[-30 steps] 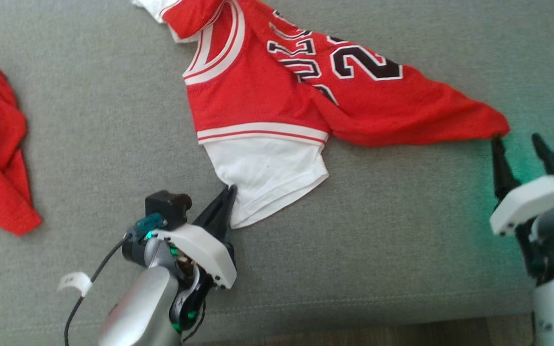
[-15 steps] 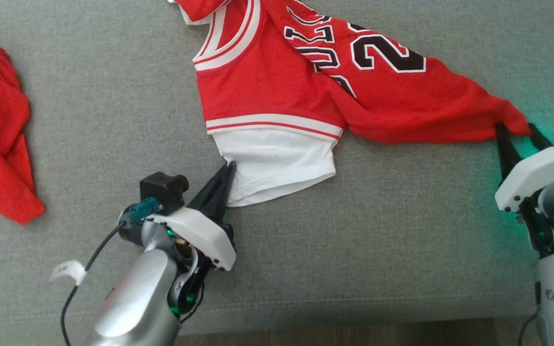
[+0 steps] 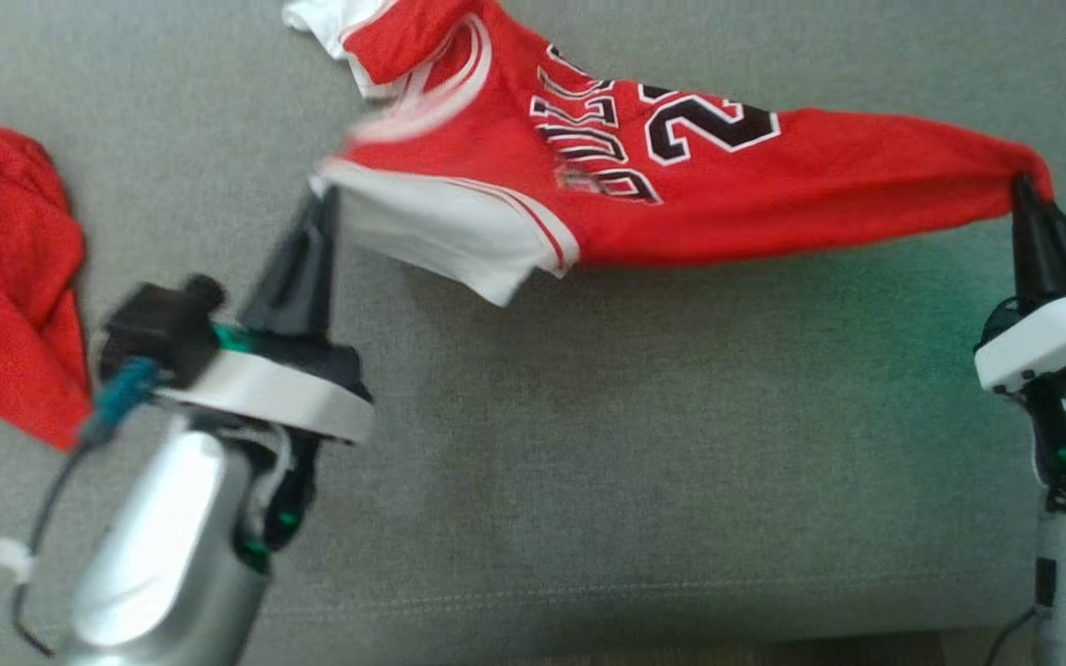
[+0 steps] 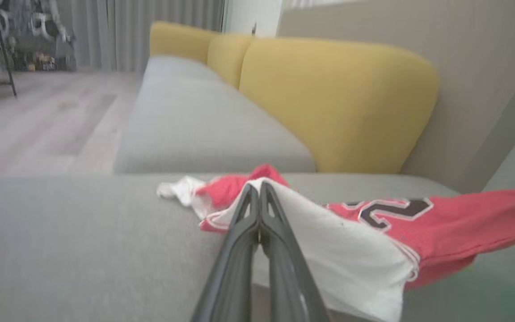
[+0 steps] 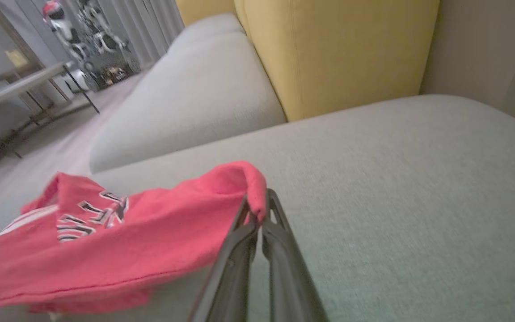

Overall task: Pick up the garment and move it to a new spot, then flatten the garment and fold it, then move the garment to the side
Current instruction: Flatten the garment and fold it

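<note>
The red and white mesh basketball jersey with black, white-edged lettering and numbers [image 3: 681, 176] hangs stretched crosswise between the two arms, above the grey woven-fabric sofa seat [image 3: 588, 435], towards the far side of the seat in the head view; a soft shadow lies on the cushion beneath it. The left gripper [image 3: 323, 202] has its two long dark fingers pressed tight together on the white hem corner of the jersey, fingertips raised and pointing away from the robot; in the left wrist view the white panel drapes down to the right of the closed fingers, and a small white end of the garment appears to lie on the seat beyond them. The right gripper [image 3: 1020, 187] is likewise clamped, its fingers pinching the bunched red corner at the opposite end; in the right wrist view that red fabric folds over the fingertips. The head view is blurred around the left arm. A crumpled plain red cloth [image 3: 6, 277] lies on the seat at the left, well apart from the jersey. Behind the seat stands a mustard-yellow upholstered back cushion [image 4: 338, 98]; a pale wooden floor [image 4: 38, 116] shows beyond the sofa.
</note>
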### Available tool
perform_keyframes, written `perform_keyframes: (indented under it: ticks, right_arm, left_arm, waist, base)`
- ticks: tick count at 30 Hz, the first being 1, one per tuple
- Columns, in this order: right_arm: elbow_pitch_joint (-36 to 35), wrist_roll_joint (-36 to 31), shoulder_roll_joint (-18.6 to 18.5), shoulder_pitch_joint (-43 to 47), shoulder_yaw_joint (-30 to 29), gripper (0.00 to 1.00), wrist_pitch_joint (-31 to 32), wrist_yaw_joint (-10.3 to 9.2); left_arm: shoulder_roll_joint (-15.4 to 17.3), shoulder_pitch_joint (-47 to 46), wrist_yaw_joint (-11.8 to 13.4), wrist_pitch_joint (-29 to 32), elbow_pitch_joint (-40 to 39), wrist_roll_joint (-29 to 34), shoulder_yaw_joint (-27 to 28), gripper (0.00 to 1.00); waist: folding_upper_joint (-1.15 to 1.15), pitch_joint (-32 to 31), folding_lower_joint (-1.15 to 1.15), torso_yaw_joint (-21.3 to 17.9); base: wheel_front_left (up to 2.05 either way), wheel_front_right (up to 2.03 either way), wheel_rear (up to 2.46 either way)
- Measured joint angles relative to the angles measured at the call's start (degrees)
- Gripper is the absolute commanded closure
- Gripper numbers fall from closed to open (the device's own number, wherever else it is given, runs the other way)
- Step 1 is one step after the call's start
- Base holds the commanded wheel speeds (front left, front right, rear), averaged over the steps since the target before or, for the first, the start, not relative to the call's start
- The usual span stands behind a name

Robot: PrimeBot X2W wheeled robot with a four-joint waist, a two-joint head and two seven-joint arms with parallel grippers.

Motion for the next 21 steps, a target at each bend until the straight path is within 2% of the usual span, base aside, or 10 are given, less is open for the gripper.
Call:
perform_keyframes:
  ticks: [7,12,21]
  right_arm:
    - [-10.6,8.1,2.1,0.5,-1.4,1.00,3.4,0.00]
    - [-16.3,12.9,2.6,-0.3,-2.6,1.00,5.3,0.00]
    - [-26.0,13.3,2.8,-4.3,-1.9,1.00,9.9,0.00]
  left_arm:
    - [3.6,-0.8,2.2,-0.5,-12.4,1.3,4.4,1.00]
    - [4.9,-5.8,2.8,1.3,-17.9,1.7,6.4,1.00]
    - [5.7,-14.8,2.9,5.4,-21.6,1.6,7.4,1.00]
  waist:
    - [0.00,-4.2,0.00,0.0]
    - [0.00,-7.2,0.00,0.5]
    - [0.00,-11.7,0.00,1.1]
  base:
    - [0.00,0.00,0.00]
    - [0.00,0.00,0.00]
    - [0.00,0.00,0.00]
